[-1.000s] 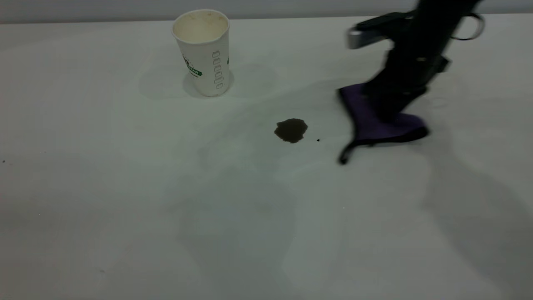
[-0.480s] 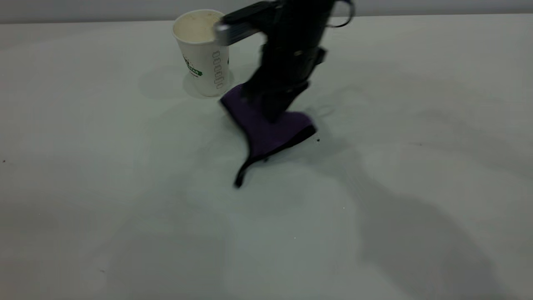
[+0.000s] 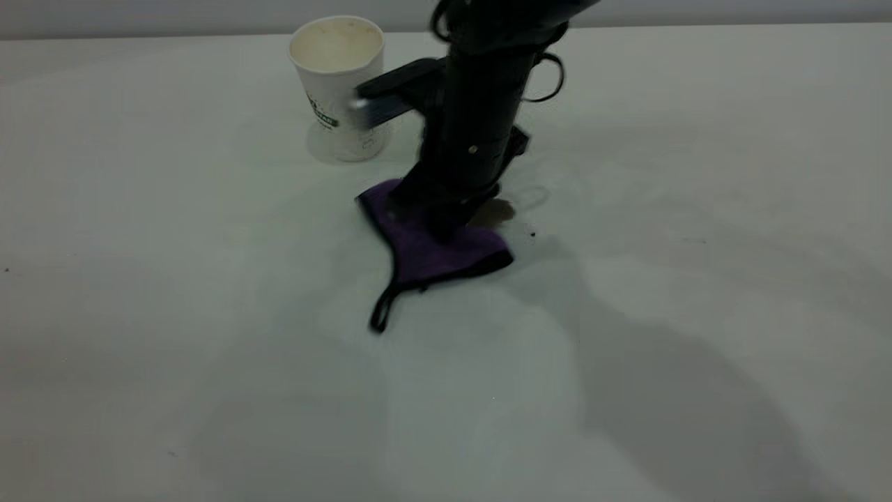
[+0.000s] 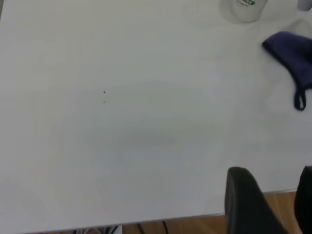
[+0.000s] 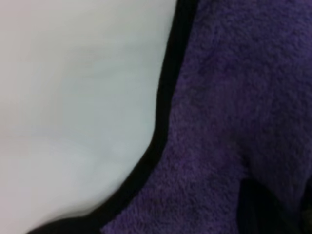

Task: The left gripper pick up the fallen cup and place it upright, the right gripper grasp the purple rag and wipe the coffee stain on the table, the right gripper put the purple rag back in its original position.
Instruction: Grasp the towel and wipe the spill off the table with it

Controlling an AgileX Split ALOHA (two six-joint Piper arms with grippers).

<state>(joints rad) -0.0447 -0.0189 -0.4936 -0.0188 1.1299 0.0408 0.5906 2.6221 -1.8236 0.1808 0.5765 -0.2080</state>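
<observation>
The white paper cup (image 3: 341, 87) stands upright at the back of the table (image 3: 174, 314); its base shows in the left wrist view (image 4: 242, 9). My right gripper (image 3: 446, 226) points straight down, shut on the purple rag (image 3: 432, 254), and presses it on the table in front of the cup. The rag's black loop (image 3: 382, 310) trails toward the front. The rag fills the right half of the right wrist view (image 5: 234, 122) and shows in the left wrist view (image 4: 292, 56). A brown edge of the coffee stain (image 3: 498, 209) shows beside the gripper; the rest is hidden. My left gripper (image 4: 273, 195) hangs open over the table's edge.
A tiny dark speck (image 3: 533, 234) lies just right of the stain. A second speck (image 3: 5, 269) lies at the far left. The back edge of the table runs just behind the cup.
My right gripper has dragged the rag from the right across the stain toward the cup, then pulled it back toward the front. The stain, hidden half a second ago, partly shows again.
</observation>
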